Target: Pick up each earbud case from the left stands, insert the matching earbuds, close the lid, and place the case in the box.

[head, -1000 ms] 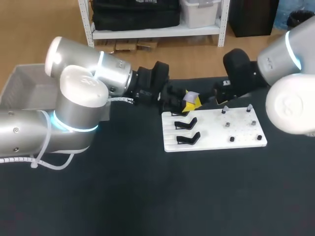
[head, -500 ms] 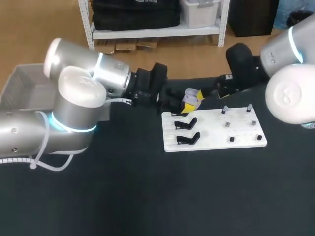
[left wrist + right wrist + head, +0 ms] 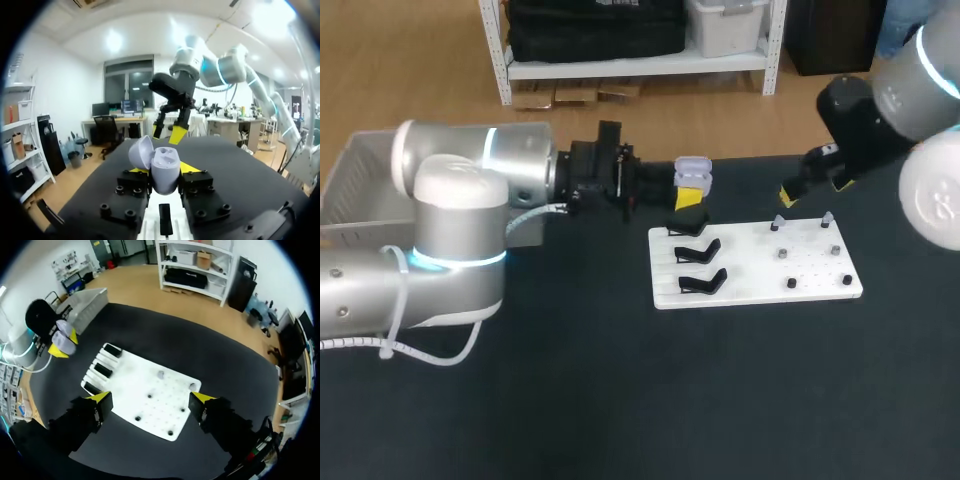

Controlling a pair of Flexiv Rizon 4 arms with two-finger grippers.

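Plainly, the left end effector is clenched on the lavender earbud case (lid hinged open), held in the upper middle of the frame near the far edge of the table, just beyond the white stand board. The right end effector hangs released at upper right, over the board's far side, with nothing between its fingers. The grey box sits at far left.
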